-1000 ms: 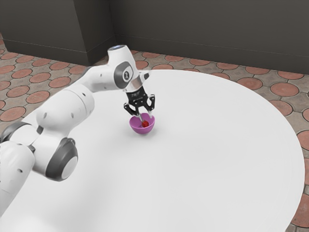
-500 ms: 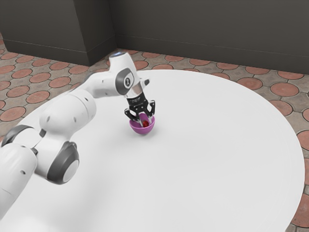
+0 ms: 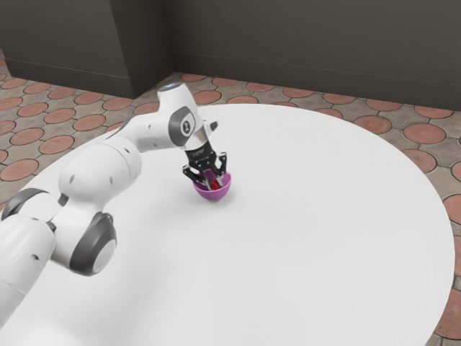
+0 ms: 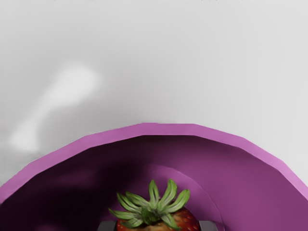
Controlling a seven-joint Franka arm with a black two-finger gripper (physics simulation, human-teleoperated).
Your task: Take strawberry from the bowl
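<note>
And the claw [image 3: 214, 184] is down inside the bowl, one grey finger pad [image 4: 107, 226] pressed to either side of the fruit: that's a grip! Over at the exterior view's left, the jointed white arm [image 3: 101, 169] reaches in low, and it's the arm that has the next job, the lift. Between the pads sits the prize, a plump red strawberry with a green leafy crown [image 4: 153, 207], in the bowl and below its rim. Firm but gentle is the call here; too hard a squeeze could pop that rounded berry out, too light and it may slip. Around it stands the round purple bowl [image 4: 154, 129], and its wall is the hazard: the arm should rise straight up, slowly, without tilting, so neither fingers nor berry catch the edge and drag the bowl along. Only with the fruit well above the rim should it swing across, out toward the exterior view's right, where the smooth white tabletop [image 3: 324, 216] offers room for a low, soft release.
</note>
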